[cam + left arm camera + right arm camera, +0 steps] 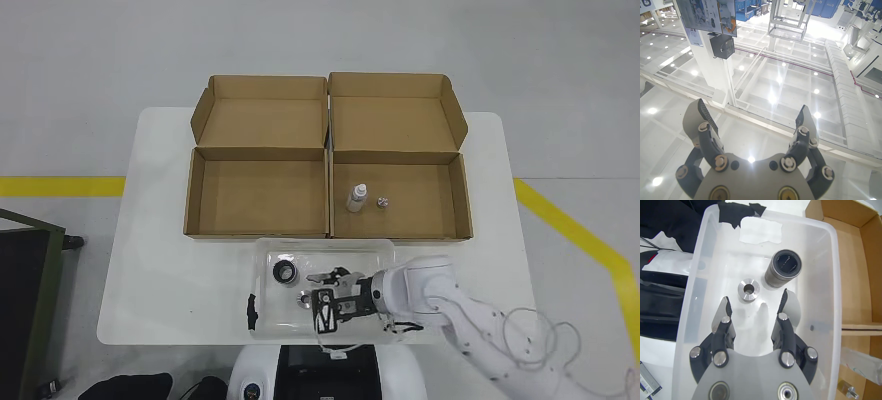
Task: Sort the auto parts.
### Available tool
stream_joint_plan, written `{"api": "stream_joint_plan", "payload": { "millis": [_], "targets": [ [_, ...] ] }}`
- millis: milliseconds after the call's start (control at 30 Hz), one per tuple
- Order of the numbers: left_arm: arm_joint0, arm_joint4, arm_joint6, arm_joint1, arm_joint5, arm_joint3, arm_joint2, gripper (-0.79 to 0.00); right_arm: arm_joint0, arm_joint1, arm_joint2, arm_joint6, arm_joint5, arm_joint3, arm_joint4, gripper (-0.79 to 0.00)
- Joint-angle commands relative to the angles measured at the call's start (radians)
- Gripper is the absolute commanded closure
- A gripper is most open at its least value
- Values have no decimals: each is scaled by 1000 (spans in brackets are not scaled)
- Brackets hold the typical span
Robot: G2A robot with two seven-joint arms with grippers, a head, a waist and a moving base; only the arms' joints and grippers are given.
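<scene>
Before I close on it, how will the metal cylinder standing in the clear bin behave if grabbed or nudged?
The cylinder looks like thick-walled metal, so probably rigid and heavy for its size. Standing on end on the smooth bin floor, it may slide or tip if nudged, then roll. Its polished side could slip in the right gripper.

Right hand (755, 294) and left hand (751, 103) hold fingers spread

Steel bearing (783, 271) and small bushing (748, 292) stand upright, side by side, in the clear bin (835, 256). A white bottle (357, 197) stands in the right box (425, 190).
</scene>
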Motion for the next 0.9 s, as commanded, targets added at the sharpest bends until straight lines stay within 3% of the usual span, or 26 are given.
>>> {"api": "stream_joint_plan", "payload": {
  "millis": [0, 567, 667, 767, 867],
  "targets": [
    [0, 0, 0, 0, 0, 0, 0, -785, 16, -8, -28, -6, -1, 21, -8, -443],
    [0, 0, 0, 0, 0, 0, 0, -785, 142, -73, -170, -65, 27, 167, -71, -342],
    [0, 0, 0, 0, 0, 0, 0, -785, 146, -76, -171, -67, 24, 173, -69, -268],
    [0, 0, 0, 0, 0, 0, 0, -785, 147, -77, -168, -71, 14, 176, -60, -3],
    [0, 0, 0, 0, 0, 0, 0, -785, 147, -76, -162, -82, -1, 169, -48, 0]
  ]
}}
